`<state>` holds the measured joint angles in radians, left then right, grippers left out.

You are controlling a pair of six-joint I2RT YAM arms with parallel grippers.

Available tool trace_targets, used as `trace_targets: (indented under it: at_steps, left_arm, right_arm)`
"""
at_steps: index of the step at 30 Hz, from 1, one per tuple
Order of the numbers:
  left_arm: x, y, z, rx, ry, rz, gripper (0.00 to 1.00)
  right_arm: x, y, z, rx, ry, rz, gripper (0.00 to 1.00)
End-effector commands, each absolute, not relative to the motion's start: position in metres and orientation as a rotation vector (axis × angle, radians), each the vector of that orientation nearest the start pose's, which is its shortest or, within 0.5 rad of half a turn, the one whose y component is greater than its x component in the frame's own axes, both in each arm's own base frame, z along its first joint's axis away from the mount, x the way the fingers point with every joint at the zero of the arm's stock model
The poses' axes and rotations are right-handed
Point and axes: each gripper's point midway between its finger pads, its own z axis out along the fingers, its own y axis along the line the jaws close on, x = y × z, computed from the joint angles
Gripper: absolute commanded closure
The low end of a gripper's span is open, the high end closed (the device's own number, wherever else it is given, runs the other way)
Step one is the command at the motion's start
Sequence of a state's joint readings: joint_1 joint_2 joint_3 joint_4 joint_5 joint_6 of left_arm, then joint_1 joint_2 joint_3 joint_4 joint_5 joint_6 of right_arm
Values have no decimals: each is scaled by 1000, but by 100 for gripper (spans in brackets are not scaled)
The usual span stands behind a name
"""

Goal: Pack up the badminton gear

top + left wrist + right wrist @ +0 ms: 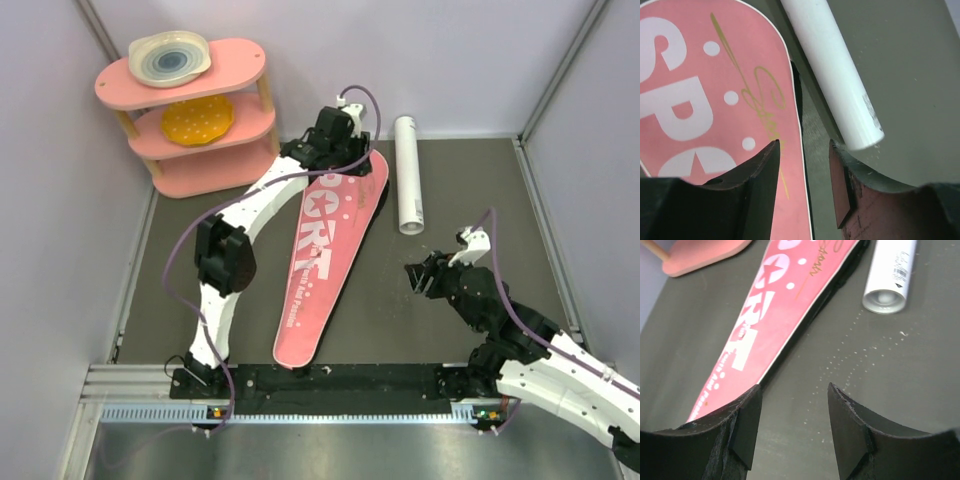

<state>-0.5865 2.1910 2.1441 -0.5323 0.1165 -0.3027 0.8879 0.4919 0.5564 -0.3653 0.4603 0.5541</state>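
The long pink "SPORT" racket bag (325, 250) lies flat on the dark table, wide end at the back, narrow end towards me. It also shows in the left wrist view (705, 100) and the right wrist view (775, 310). The white tube (408, 172) lies just right of the bag's wide end, also in the left wrist view (832, 70) and the right wrist view (890, 275). My left gripper (802, 150) is open, hovering over the bag's right edge at its wide end. My right gripper (794, 392) is open and empty over bare table, right of the bag. Rackets and shuttlecocks are out of view.
A pink three-tier shelf (195, 115) stands at the back left with a pale plate (170, 55) on top and a yellow plate (198, 118) on the middle tier. Grey walls enclose the table on three sides.
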Motion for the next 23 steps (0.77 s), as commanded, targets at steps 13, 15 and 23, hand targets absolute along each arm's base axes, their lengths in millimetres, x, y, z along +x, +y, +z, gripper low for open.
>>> trace_targets:
  at_steps: [13, 15, 23]
  left_arm:
    - [306, -267, 423, 543, 1467, -988, 48]
    - [280, -250, 430, 560, 1392, -955, 47]
    - [212, -195, 455, 514, 1173, -829, 44]
  right_arm:
    - [181, 77, 314, 41, 1610, 445, 39]
    - [173, 63, 328, 45, 1550, 450, 36]
    - [135, 20, 383, 66, 1337, 536, 1]
